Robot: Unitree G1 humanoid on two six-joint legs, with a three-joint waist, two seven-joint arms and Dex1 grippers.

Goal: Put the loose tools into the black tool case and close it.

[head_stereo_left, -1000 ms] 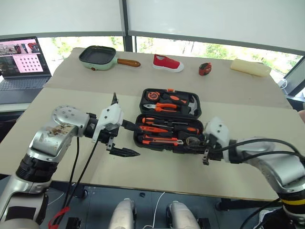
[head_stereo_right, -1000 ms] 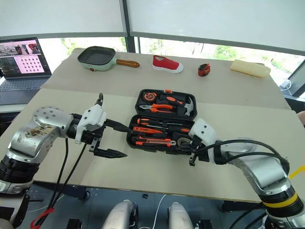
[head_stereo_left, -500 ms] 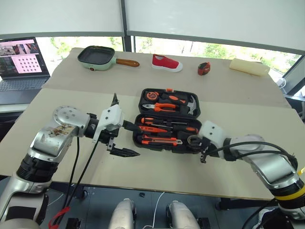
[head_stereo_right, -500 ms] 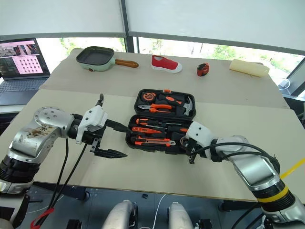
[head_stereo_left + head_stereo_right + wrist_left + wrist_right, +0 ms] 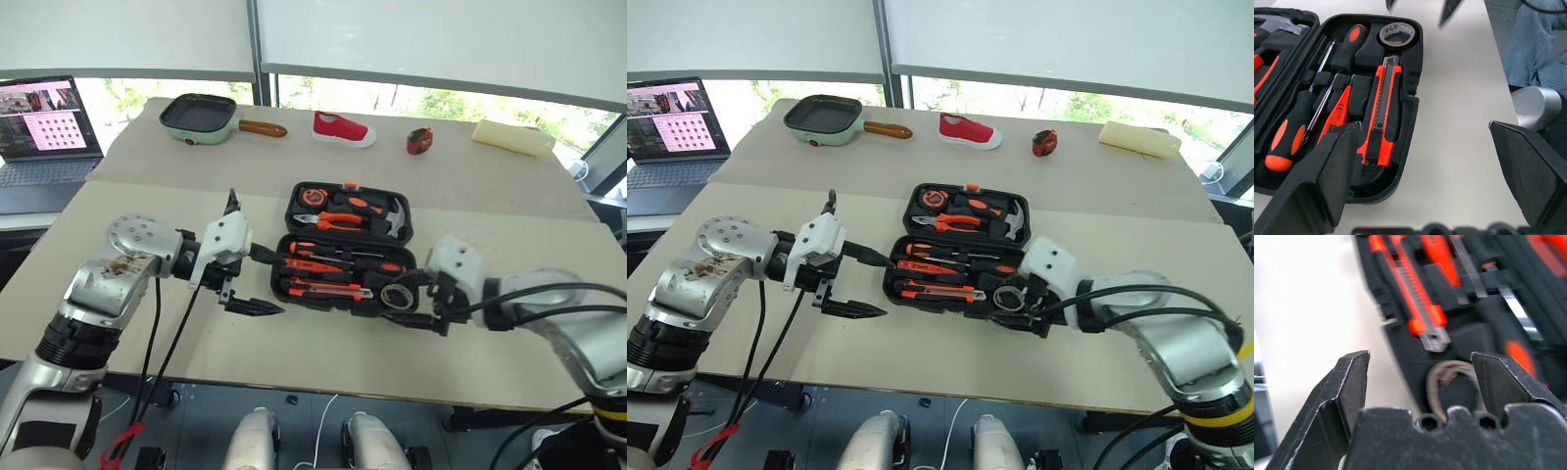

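Fingers apart on both grippers, black tool case (image 5: 345, 250) open, orange-handled tools slotted inside.

green pan (image 5: 201, 117), red shoe (image 5: 344, 130), laptop (image 5: 44, 127), beige table (image 5: 470, 176)

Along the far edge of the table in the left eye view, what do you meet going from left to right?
Laptop → green square pan with its wooden handle → red shoe → small red-and-black object → pale yellow block.
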